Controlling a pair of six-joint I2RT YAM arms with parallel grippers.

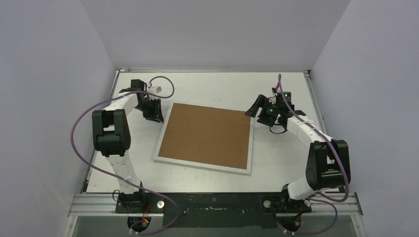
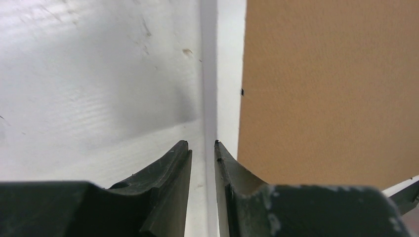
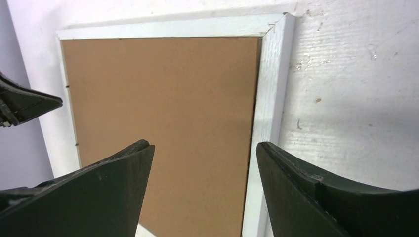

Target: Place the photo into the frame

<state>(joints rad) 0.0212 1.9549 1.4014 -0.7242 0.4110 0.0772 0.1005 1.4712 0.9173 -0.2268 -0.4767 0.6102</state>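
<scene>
Seen from above, a large rectangular white-bordered picture frame (image 1: 202, 166) lies flat mid-table, filled by a plain brown backing board (image 1: 207, 134); the photo is out of sight. The left gripper (image 1: 154, 114) is placed at its far-left corner and the right gripper (image 1: 258, 112) at its far-right corner. From the left wrist, jaws are seen drawn close about the frame's edge; a grasp cannot be told. From the right wrist, jaws are seen spread wide, released.

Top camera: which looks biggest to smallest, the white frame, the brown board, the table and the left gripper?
Largest first:
table
white frame, rimming the board
brown board, only slightly smaller
left gripper, smallest by far
</scene>
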